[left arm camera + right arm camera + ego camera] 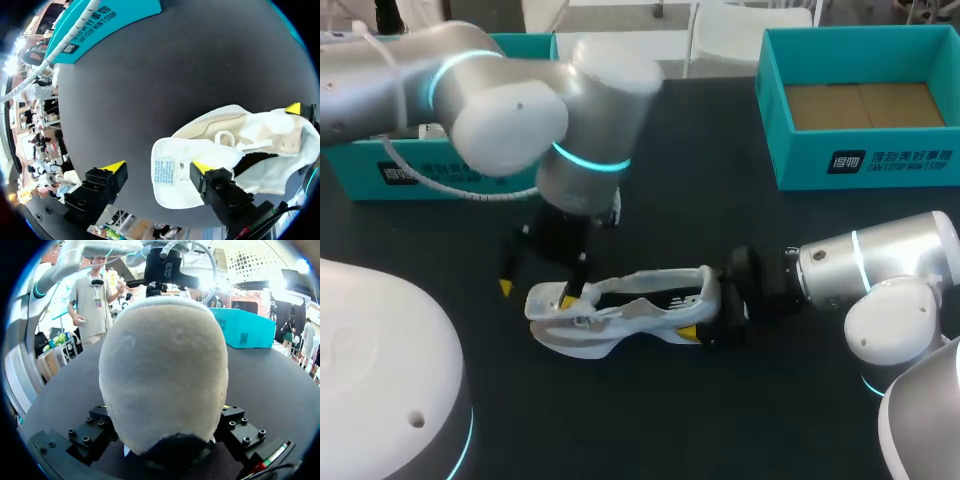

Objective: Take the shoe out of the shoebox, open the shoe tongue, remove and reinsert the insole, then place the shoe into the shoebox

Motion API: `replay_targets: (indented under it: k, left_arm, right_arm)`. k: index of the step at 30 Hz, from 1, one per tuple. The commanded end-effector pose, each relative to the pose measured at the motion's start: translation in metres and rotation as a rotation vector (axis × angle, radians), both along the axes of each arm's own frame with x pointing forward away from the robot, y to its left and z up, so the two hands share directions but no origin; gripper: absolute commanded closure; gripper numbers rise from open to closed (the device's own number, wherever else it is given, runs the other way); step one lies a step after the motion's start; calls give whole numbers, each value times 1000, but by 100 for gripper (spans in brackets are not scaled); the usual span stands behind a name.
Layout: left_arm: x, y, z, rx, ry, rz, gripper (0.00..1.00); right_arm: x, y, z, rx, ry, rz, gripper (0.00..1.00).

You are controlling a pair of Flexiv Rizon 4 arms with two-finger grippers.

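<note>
A white shoe (630,312) stands on its sole on the black table, toe toward my left arm. My left gripper (536,292) hangs over the toe end, open. In the left wrist view the white tongue (172,175) with its label lies spread out, one yellow fingertip (202,166) over it and the other out over bare table. My right gripper (705,312) is shut on the heel. That heel (162,375) fills the right wrist view, with black fingers (90,432) pressed against both of its sides.
An open teal shoebox (860,165) with a brown cardboard floor stands at the back right. A second teal box (370,170) sits at the back left, partly behind my left arm. Bare black tabletop lies between the shoe and the boxes.
</note>
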State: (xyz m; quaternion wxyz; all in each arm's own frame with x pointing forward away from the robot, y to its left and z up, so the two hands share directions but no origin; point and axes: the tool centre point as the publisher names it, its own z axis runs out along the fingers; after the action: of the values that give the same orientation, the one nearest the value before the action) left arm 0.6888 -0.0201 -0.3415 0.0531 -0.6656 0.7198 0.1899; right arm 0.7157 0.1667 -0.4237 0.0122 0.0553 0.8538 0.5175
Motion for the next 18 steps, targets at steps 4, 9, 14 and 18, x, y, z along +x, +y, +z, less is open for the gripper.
replay_targets:
  k: [4, 9, 14, 18]
  left_arm:
    - [0, 7, 50, -170, 40, -217, 0]
    - [11, -10, 83, -339, 140, -587, 0]
    - [5, -30, 110, -446, 227, -1050, 0]
    - [1, -46, 121, -470, 225, -1283, 0]
  right_arm:
    - [1, 4, -4, -5, 1, -1, 100]
    - [1, 4, -4, -5, 1, -1, 100]
    - [1, 4, -4, -5, 1, -1, 100]
    - [1, 4, -4, -5, 1, -1, 100]
